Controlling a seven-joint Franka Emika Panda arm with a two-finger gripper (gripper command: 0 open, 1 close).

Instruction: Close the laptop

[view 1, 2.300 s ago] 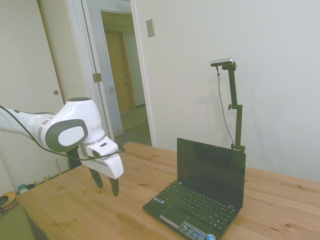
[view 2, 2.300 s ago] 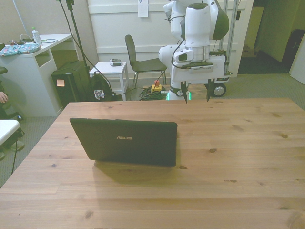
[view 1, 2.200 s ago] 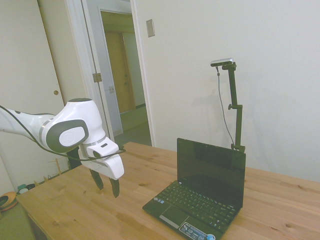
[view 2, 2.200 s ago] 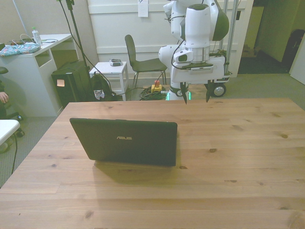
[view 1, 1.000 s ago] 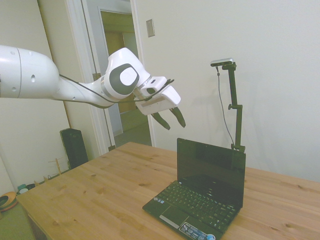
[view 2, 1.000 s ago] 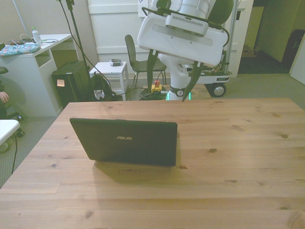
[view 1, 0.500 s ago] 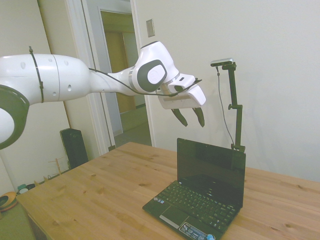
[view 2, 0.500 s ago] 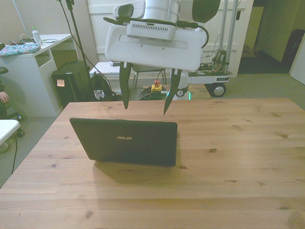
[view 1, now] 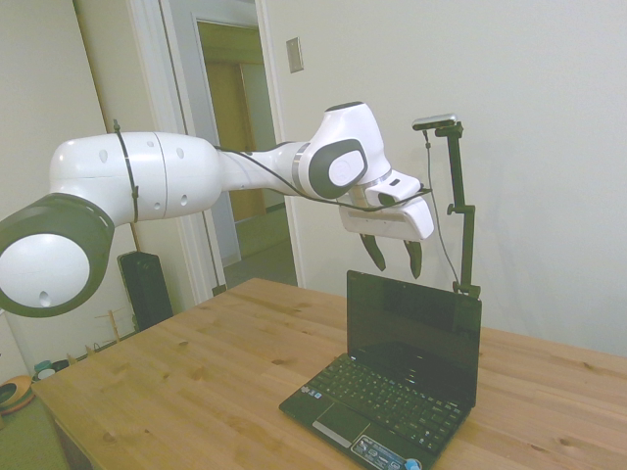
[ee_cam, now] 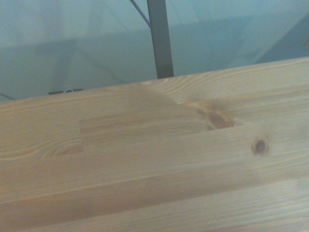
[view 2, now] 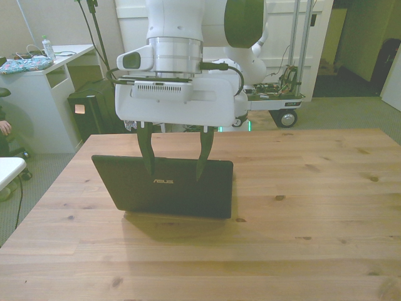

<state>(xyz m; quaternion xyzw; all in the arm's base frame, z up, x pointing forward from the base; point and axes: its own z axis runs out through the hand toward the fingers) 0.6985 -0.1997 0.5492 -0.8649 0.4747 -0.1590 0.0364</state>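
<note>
Laptop (view 1: 392, 387), small black netbook with a glossy dark screen and black keyboard, sits open in the side view near the tabletop's near edge, on the plain light-wood table (view 1: 176, 382). Screen stands about upright, stickers line the palm rest. Right above the screen's top edge hangs the white two-finger gripper (view 1: 393, 258), dark fingers (view 1: 374, 252) pointing down and spread apart, tips just short of the lid's edge; can't tell for sure whether they touch it. Behind the table: pale wall, open doorway (view 1: 240, 147).

Front view next. Matte dark lid with a small silver logo (view 2: 164, 181) faces the camera, sitting toward the front view's left of the tabletop (view 2: 313, 207), closer to the far edge than the near one. Gripper (view 2: 175, 162) comes down over the lid's upper edge, fingers clearly splayed with nothing between them, tips overlapping the top of the lid either side of the logo. Further back: dark chair (view 2: 182, 78), white desk (view 2: 37, 88) on the front view's left.

Wrist view, blurry: only wood planks with a couple of dark knots (ee_cam: 259, 145), the table's edge and a dark upright post (ee_cam: 160, 38) beyond it. No laptop in this one.
</note>
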